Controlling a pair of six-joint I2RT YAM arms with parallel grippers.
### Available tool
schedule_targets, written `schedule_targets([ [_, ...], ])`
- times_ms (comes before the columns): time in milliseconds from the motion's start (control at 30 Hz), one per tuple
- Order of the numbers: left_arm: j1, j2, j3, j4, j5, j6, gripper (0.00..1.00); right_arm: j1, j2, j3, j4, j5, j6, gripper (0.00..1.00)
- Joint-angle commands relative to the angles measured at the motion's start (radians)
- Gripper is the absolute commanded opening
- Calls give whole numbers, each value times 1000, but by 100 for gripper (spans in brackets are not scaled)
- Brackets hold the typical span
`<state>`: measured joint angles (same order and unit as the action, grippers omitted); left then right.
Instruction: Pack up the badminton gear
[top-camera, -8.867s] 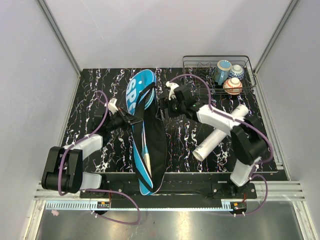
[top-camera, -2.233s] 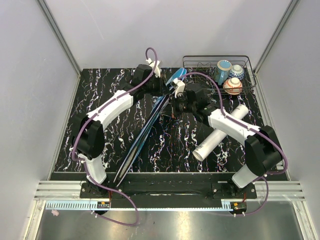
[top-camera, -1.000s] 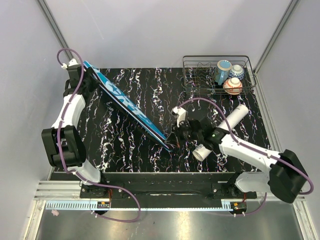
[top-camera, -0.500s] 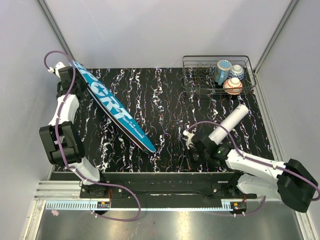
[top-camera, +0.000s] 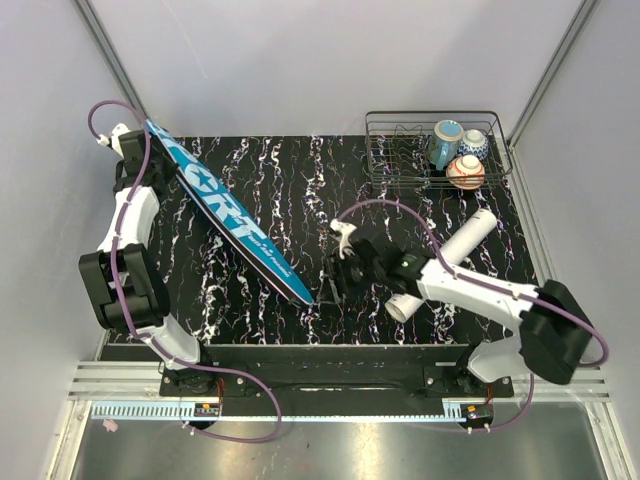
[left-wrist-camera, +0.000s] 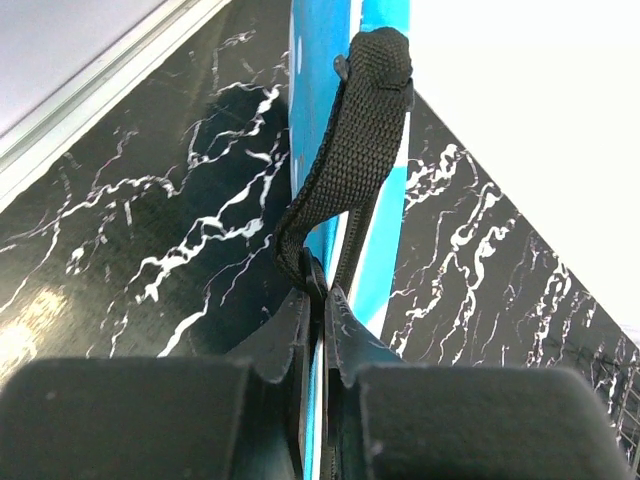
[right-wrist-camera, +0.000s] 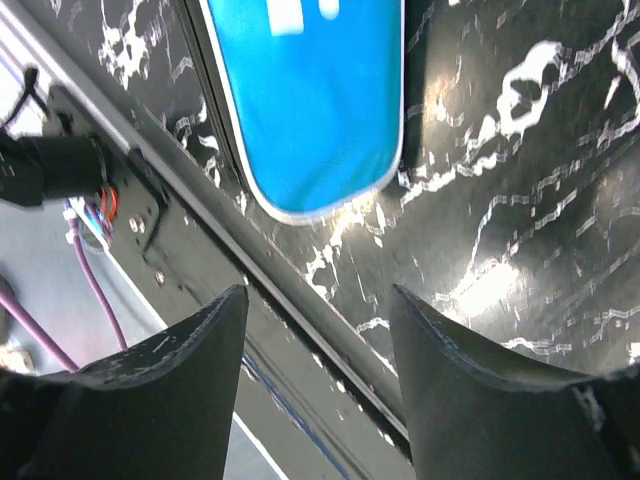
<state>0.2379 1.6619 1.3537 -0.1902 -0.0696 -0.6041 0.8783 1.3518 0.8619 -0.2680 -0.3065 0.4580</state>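
While its near tip seems to rest on the table (top-camera: 400, 200), the teal racket bag (top-camera: 232, 222) slants up to the far left, with the right end effector (right-wrist-camera: 318, 300) gaping empty near that tip, because the left end effector (left-wrist-camera: 318, 300) is clenched on its black strap (left-wrist-camera: 350, 150).

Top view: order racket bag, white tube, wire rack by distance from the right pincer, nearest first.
From the right pincer:
1. racket bag, its tip just left.
2. white tube, to the right.
3. wire rack, far right corner.
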Motion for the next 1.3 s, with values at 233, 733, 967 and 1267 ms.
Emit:
schedule_targets([
  [233, -26, -48, 151, -273, -303, -198, 0, 42, 138, 233, -141, 223, 410, 64],
  [733, -37, -57, 111, -267, -332, -250, 0, 237, 378, 603, -603, 615, 645, 57],
  [967, -37, -47, 114, -265, -325, -252, 0, 266, 478, 710, -623, 540, 657, 46],
  [1267, -37, -34, 111, -265, -320, -266, 0, 287, 523, 759, -655, 543, 708, 47],
])
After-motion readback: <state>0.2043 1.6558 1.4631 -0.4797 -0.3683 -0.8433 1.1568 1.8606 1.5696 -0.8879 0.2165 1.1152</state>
